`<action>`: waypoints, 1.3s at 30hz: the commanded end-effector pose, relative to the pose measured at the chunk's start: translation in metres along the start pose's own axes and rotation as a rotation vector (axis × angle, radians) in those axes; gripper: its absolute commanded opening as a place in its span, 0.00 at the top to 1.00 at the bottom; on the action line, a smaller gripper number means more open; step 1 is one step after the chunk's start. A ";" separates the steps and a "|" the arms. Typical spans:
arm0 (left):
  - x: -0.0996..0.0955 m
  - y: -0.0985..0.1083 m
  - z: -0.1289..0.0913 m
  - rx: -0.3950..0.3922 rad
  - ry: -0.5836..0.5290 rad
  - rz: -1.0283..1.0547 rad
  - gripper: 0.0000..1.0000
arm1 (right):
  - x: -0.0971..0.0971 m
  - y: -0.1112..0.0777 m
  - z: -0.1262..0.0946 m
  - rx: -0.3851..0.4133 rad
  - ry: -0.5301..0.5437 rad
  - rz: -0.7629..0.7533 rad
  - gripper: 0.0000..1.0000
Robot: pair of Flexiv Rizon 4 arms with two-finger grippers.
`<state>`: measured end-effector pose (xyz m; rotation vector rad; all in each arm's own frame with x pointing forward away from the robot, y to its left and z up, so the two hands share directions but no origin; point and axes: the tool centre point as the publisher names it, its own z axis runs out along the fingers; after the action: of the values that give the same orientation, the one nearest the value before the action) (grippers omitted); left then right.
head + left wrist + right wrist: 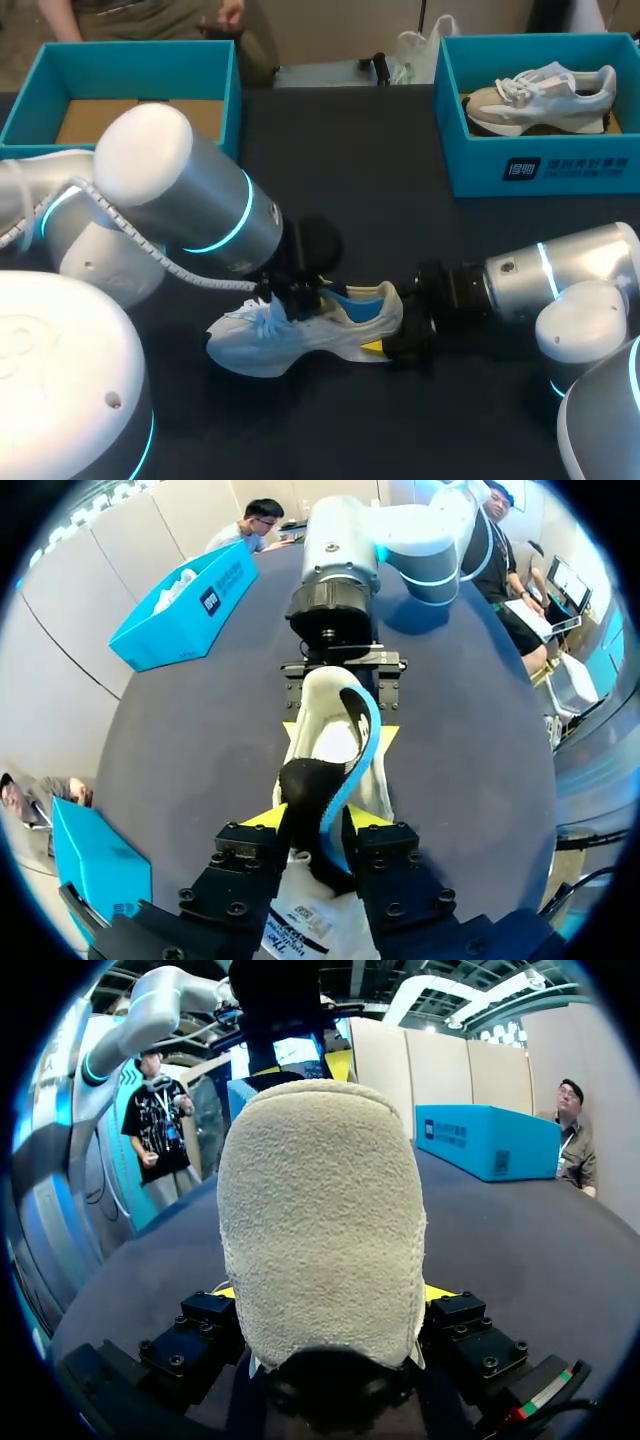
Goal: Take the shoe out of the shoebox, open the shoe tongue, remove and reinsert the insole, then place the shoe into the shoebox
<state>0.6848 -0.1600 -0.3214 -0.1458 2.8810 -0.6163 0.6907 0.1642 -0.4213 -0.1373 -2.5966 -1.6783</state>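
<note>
Head view, from the left: an open teal shoebox (215, 80) sits at the table's (400, 230) far left corner. My left gripper (290, 295) is closed on the white shoe (300, 335) at its opening, yellow tips pinching a black, blue-edged flap (312, 790); tongue or insole, I cannot tell. The shoe lies near the table's middle, toe towards my left arm. My right gripper (392, 328) clamps its heel from both sides. Far right, a second shoebox (540, 170) holds another shoe (540, 95).
</note>
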 end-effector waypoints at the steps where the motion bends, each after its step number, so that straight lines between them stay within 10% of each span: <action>1: 0.002 -0.007 0.011 -0.020 -0.032 -0.004 0.96 | 0.001 0.001 0.001 0.004 -0.002 0.001 1.00; 25: -0.006 0.015 -0.001 0.138 -0.094 -0.299 1.00 | 0.001 0.001 0.001 0.004 -0.002 0.001 1.00; 39: -0.005 -0.010 0.015 0.066 -0.058 -0.234 1.00 | 0.001 0.001 0.001 0.004 -0.002 0.001 1.00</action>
<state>0.6877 -0.1603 -0.3272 -0.4810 2.7968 -0.7755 0.6907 0.1643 -0.4213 -0.1374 -2.5966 -1.6783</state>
